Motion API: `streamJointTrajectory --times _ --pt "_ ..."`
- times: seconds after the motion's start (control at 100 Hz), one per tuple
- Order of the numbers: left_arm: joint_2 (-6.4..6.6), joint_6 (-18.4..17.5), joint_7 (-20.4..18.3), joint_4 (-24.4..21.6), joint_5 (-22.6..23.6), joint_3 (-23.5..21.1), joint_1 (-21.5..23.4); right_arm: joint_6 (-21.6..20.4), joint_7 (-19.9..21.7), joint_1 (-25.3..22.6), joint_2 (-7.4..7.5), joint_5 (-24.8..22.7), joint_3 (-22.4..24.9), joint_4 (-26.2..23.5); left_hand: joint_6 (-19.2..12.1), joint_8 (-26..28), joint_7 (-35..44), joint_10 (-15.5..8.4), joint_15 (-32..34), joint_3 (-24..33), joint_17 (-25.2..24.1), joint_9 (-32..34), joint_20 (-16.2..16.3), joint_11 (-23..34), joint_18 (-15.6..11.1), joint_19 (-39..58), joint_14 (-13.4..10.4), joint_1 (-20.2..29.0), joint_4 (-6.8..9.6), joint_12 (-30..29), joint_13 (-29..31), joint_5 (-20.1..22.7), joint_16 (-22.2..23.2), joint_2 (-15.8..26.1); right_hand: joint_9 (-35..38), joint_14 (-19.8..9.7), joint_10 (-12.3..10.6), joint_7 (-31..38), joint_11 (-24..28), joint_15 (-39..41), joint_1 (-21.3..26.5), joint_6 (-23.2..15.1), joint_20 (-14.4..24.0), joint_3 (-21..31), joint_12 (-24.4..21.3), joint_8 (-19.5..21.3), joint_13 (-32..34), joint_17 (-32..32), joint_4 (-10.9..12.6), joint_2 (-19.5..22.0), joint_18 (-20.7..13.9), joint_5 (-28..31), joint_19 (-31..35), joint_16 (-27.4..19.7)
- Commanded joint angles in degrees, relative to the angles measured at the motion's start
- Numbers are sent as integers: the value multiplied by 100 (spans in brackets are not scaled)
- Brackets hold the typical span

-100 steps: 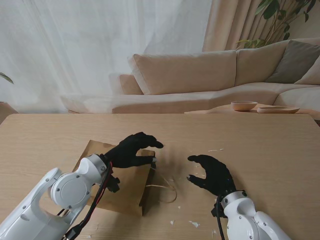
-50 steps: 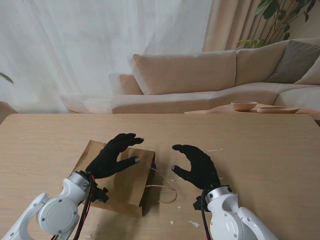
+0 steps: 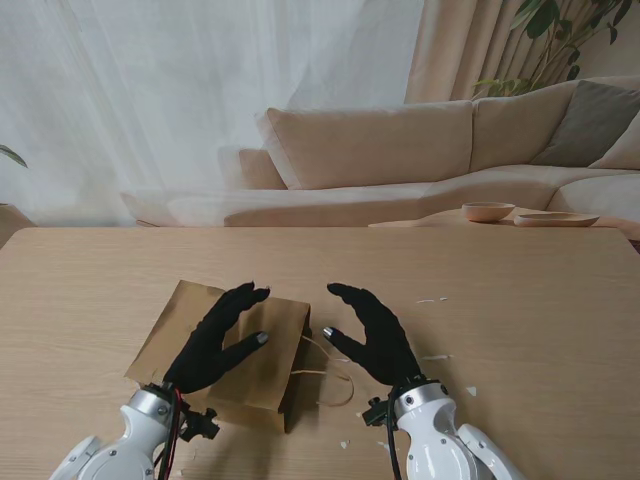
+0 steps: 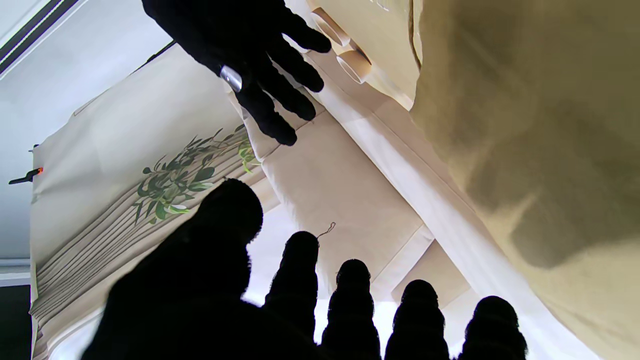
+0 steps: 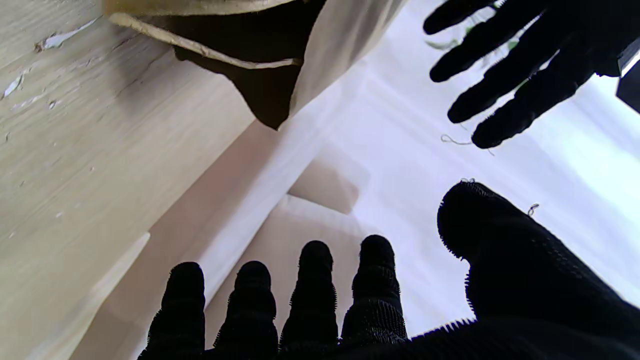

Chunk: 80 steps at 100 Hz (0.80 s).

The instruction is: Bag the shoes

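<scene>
Brown paper bag (image 3: 225, 350) lies flat on the table (image 3: 520, 320); left hand (image 3: 215, 340) over it and right hand (image 3: 368, 335) beside it, both spread, holding nothing. The right wrist view shows the bag's dark opening.

From the stand, high behind the shoulders, one camera looks down and forward across the surface (image 3: 520, 290) toward a sofa (image 3: 400, 150) and curtain, taking in both hands and the bag (image 3: 170, 320) at middle range. Each wrist camera sits close behind its own fingers (image 4: 352, 300), (image 5: 312, 295) and looks along them, picture inverted, with the surface and sofa tilted across the frame. All three views share the bag and the gap between the hands, and each wrist view catches the opposite hand: right hand (image 4: 250, 45), left hand (image 5: 520, 60).
</scene>
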Motion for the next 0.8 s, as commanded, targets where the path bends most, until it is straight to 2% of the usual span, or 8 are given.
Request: streamJointTrajectory --times 0.0,0.07,0.13,0.17,0.34,0.55,0.79 --pt "-46 -20 -78 29 -143 77 76 -64 210 -6 -43 -20 0 38 -233 -59 77 -316 -138 -118 23 -138 -128 -144 -234 -220 -243 -95 82 -60 -96 -206 -127 194 -172 -301 -198 -177 -249 -194 -155 -259 -91 -184 -97 27 -253 -167 221 317 -249 -262 -207 -87" --pt "-35 -27 -148 34 -237 108 68 -220 202 57 -63 119 -50 148 -377 -92 119 -426 -163 -203 37 -180 -188 -283 -308 -224 -317 -86 61 -54 -83 -379 -274 244 -169 -319 -211 -220 -291 -202 -258 -235 -91 -290 -113 39 -240 -159 209 411 -256 -326 -209 -74" --pt "-39 -108 -114 89 -213 170 49 -348 205 123 -74 224 -102 250 -400 -100 122 -453 -157 -220 39 -203 -197 -305 -304 -219 -329 -93 62 -38 -83 -449 -291 268 -130 -325 -214 -297 -94 -203 -336 -230 -93 -464 -5 60 -226 -132 217 566 -247 -366 -211 -47" --pt "-39 -123 -101 109 -210 205 51 -415 239 160 -72 277 -126 303 -440 -110 108 -489 -164 -250 40 -246 -199 -348 -319 -215 -356 -121 59 -35 -90 -548 -309 307 -167 -317 -211 -371 -346 -222 -392 -221 -94 -601 -131 77 -242 -136 223 671 -232 -437 -218 -51" --pt "-67 -90 -67 51 -484 315 121 -657 427 259 -43 408 -170 485 -452 -82 217 -518 -174 -291 44 -258 -222 -414 -362 -217 -389 -57 57 44 -84 -623 -383 331 -144 -252 -164 -368 -464 -230 -325 -271 -56 -872 -175 248 -248 -142 270 781 -180 -517 -188 0" --pt "-106 -136 153 127 -367 408 56 -701 407 215 -56 496 -153 472 -411 -45 342 -499 -145 -306 49 -240 -230 -402 -378 -209 -398 29 63 137 -76 -582 -382 337 -133 -230 -161 -361 -382 -188 -212 -284 -39 -903 -128 312 -228 -116 292 749 -159 -464 -169 35" --pt "-119 -74 193 106 -384 389 77 -774 436 194 -48 521 -144 436 -395 -35 402 -478 -145 -329 50 -227 -233 -384 -390 -206 -407 85 63 193 -79 -547 -378 329 -155 -234 -166 -384 -363 -183 -153 -289 -33 -912 -117 344 -241 -122 306 770 -155 -471 -168 33"
